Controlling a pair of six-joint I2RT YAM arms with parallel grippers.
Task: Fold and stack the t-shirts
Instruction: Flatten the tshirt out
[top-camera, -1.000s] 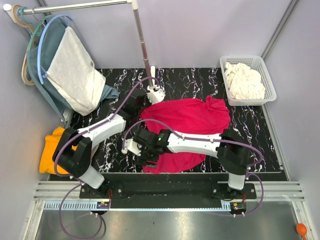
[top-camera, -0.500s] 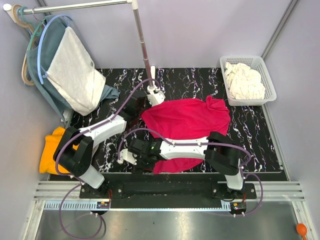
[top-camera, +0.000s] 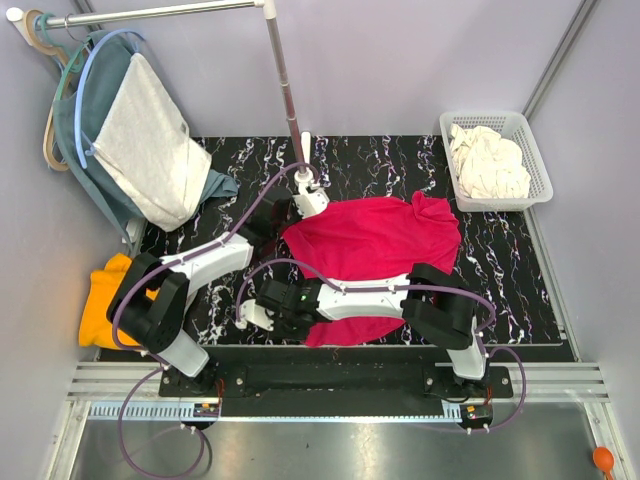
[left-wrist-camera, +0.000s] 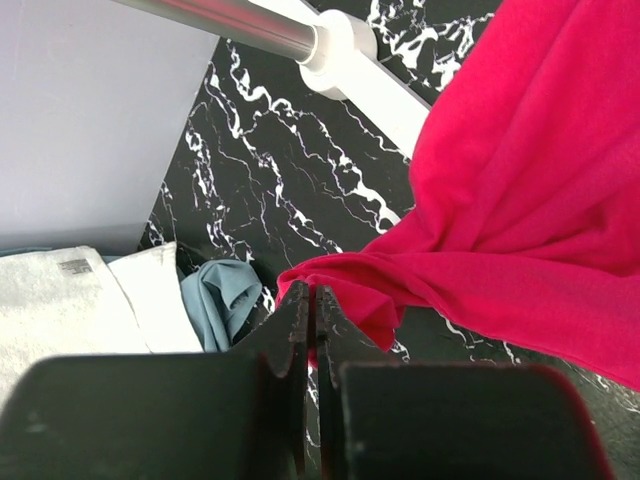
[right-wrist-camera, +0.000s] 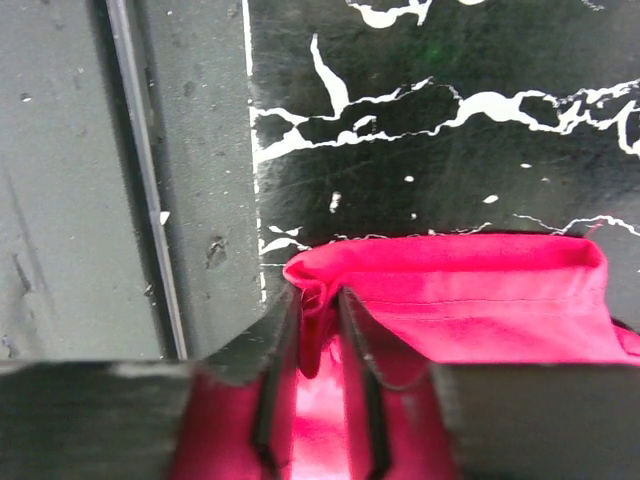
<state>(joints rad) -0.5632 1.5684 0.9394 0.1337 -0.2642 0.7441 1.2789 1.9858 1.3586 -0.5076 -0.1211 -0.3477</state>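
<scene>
Crimson t-shirt (top-camera: 380, 240) lies rumpled across the middle of the black marbled table (top-camera: 500, 280). The left gripper (left-wrist-camera: 309, 300) has its jaws pressed together on a corner of the cloth at the shirt's 10 o'clock, just beside the rack's white foot (top-camera: 312, 197). The right gripper (right-wrist-camera: 318, 325) pinches a fold of the hem at the shirt's 7 o'clock, by the table's near edge. A white basket (top-camera: 485, 118) holding pale laundry (top-camera: 488, 165) sits at 2 o'clock, and an orange garment (top-camera: 100, 305) lies at 9 o'clock.
</scene>
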